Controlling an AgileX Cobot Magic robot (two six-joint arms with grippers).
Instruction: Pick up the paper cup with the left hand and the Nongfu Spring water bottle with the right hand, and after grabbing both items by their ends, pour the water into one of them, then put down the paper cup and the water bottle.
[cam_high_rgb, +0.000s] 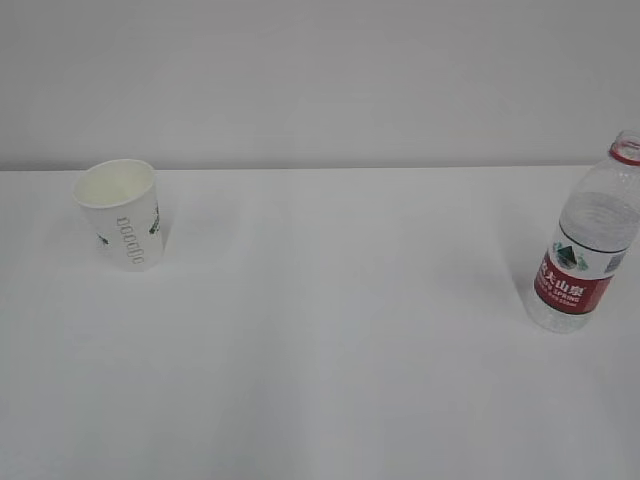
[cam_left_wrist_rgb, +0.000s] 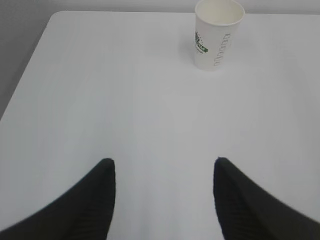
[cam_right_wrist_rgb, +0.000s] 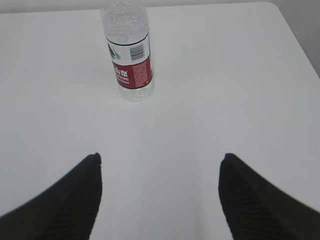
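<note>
Left claw (cam_left_wrist_rgb: 162, 172) apart; paper cup (cam_left_wrist_rgb: 218, 34) upright, empty.

White paper cup (cam_high_rgb: 122, 212) and red-labelled water bottle (cam_high_rgb: 588, 238) stand upright, well apart.

A white desk (cam_high_rgb: 330, 340) fills the lower part of the view, meeting a plain pale wall (cam_high_rgb: 320, 70) behind it. On the left stands the paper cup (cam_high_rgb: 121, 212), upright and open at the top, white with grey-green lettering running down its side and small dark green marks beside it. Well apart, at the far right edge, stands the Nongfu Spring water bottle (cam_high_rgb: 588, 240), clear plastic with a red neck ring and a red label carrying white text and a green mountain logo. Its right side is cut off by the frame's edge.
</note>
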